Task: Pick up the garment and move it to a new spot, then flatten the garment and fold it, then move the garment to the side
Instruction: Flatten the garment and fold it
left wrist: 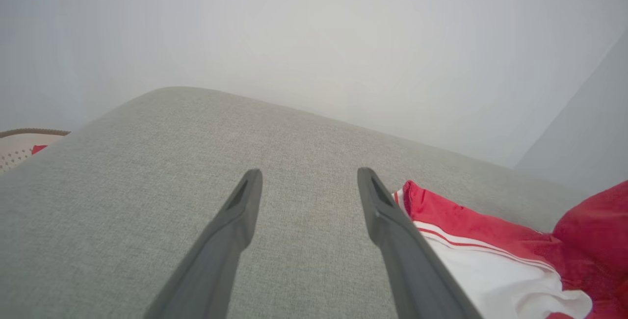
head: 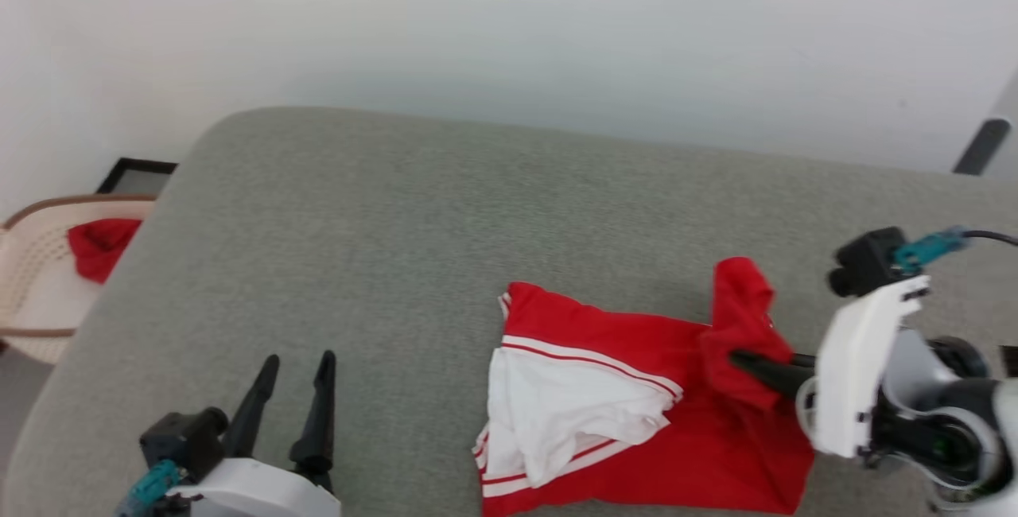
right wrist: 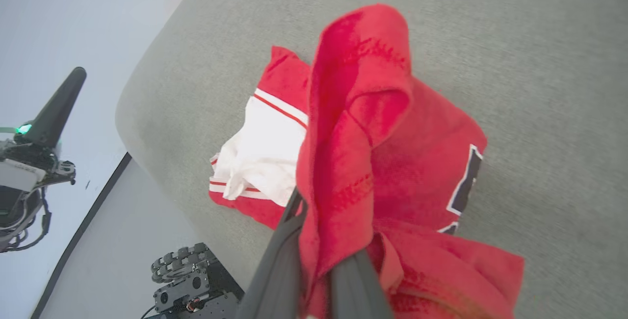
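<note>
The garment (head: 628, 413) is seen crumpled on the grey cushion (head: 382, 215), near its front right edge, with one red fold raised. That fold is pinched between the closed fingers of the right gripper (head: 744, 359). The left gripper (head: 298, 358) is held over bare cushion, apart from the cloth, fingers spread

The left gripper (head: 299, 358) has two long dark grey fingers (left wrist: 235, 225), each tapering to a blunt tip with a shallow groove on its inner face. Its base is a rounded white housing (head: 262, 493) beside a black camera block (head: 183, 437) with a teal plug (head: 155, 481). The right gripper (head: 744, 360) has matching dark fingers, a flat white shell (head: 859, 366), a black wrist camera (head: 867, 262), a teal connector (head: 926, 248) and a thin black cable (head: 990, 237). Behind the shell is a grey ringed joint (head: 954, 429). The black base (right wrist: 196, 294) carries a wheel of small rollers (right wrist: 181, 260).
</note>
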